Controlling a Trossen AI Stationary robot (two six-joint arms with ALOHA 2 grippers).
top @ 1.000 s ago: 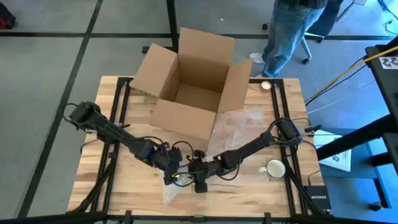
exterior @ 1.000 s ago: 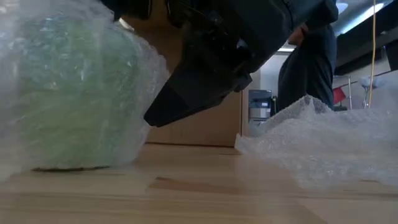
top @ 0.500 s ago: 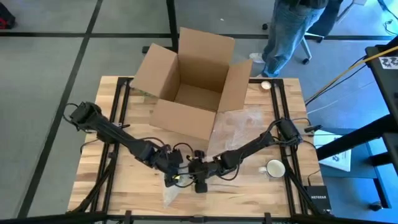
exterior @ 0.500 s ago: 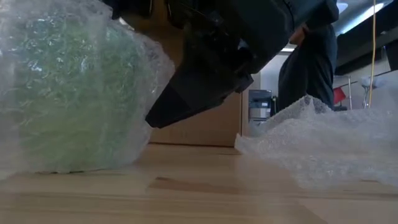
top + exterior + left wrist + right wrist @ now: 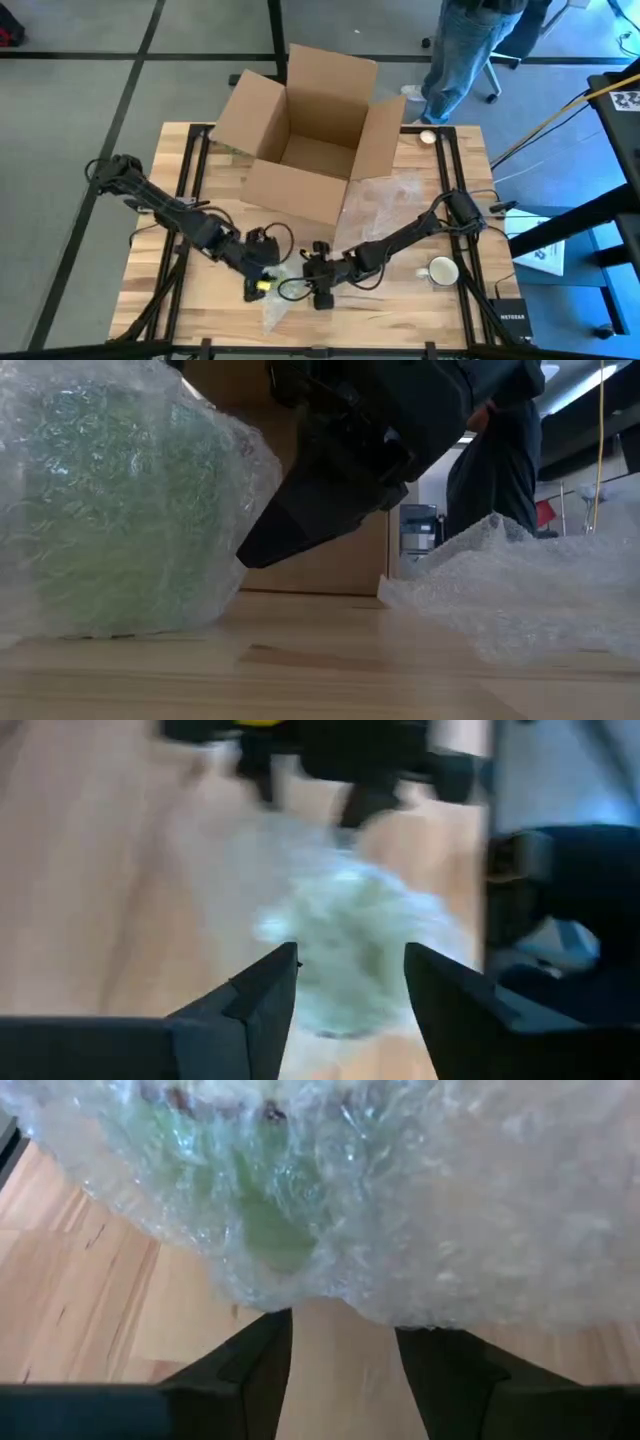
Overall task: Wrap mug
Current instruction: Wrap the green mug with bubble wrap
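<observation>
- Right claw (image 5: 340, 1350): fingers parted, tips right at the edge of the bubble-wrapped green mug (image 5: 270, 1210); wrap bulges just beyond the tips, nothing pinched between them. In the low view one dark fingertip pokes at the bundle's side.
- Left claw (image 5: 348, 985): open, empty, hanging above and a little back from the bundle, which shows blurred past its fingers. High view puts it just left of the bundle, at the surface's front middle.
- Green mug (image 5: 110, 510): sits on the wooden surface (image 5: 330, 670), fully cloaked in bubble wrap (image 5: 230, 470); loose folds stick out at the side, not tucked.
- Spare bubble wrap sheet (image 5: 520, 590) lies crumpled nearby, apart from the bundle.
- Open cardboard box (image 5: 310, 140) at the back of the surface; white mug (image 5: 441, 270) by the right edge, unwrapped.
- Person (image 5: 465, 50) stands beyond the surface's far side.
- Step, as I judge it: late wrapping, closing up the loose ends around the mug.
- Next move likely needs: right claw to steady or pinch the loose flap, left claw to come down and fold the free edge under. Risk: wrap springs back open if let go.
</observation>
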